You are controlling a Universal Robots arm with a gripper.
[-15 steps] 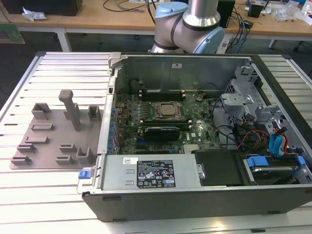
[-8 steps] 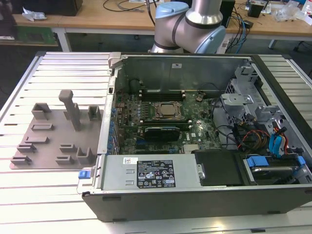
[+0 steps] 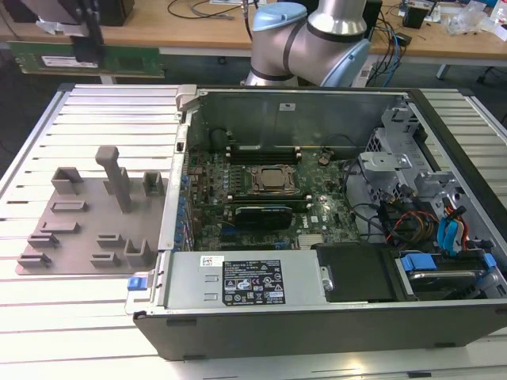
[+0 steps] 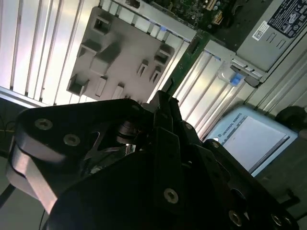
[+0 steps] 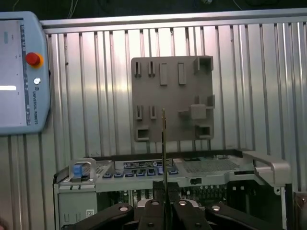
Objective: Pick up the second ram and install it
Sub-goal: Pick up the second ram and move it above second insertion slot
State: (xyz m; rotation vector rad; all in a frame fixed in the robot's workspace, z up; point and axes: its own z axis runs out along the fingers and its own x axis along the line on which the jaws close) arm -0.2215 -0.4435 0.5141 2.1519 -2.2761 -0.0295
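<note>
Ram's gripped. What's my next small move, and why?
Probably carry it toward the case: the gripper is shut on the ram, which hangs above the table beyond the tray, well off the motherboard where it must seat.

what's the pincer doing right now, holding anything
pincer: closed, holding the second ram edge-on between its fingers

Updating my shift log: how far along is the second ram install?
Done: the second ram is picked up, off the grey holder tray. In hand: the tool is shut on it, holding it in the air outside the computer case. Left: it is not yet seated on the motherboard.
</note>
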